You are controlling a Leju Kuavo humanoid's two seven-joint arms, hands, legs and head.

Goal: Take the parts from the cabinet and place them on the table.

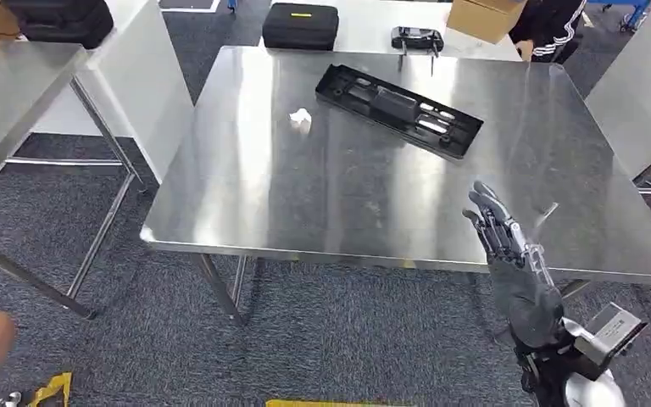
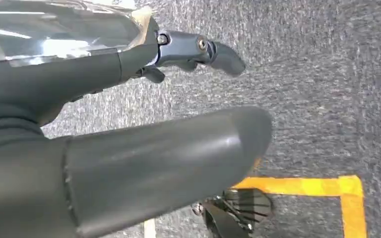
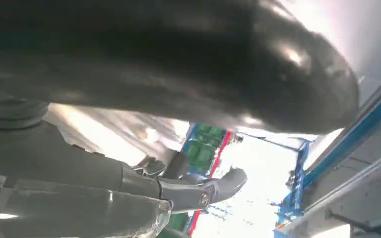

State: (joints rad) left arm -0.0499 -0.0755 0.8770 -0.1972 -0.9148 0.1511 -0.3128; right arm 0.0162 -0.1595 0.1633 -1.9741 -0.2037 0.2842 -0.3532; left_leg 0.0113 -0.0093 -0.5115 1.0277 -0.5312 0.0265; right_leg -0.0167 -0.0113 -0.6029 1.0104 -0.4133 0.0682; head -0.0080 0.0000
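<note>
1. You see the long black part (image 1: 399,110) lying flat and slanted on the far half of the steel table (image 1: 246,195), with nothing touching it.
2. Your right hand (image 1: 509,254) is raised over the table's near right edge, fingers straight and spread, holding nothing and well apart from the part.
3. Your left hand (image 2: 129,129) hangs over grey carpet near a yellow floor line (image 2: 317,186); its fingers are apart and grip nothing.
4. A small white scrap (image 1: 301,119) lies on the table just left of the part.
5. A black case (image 1: 300,25) sits on the table beyond.
</note>
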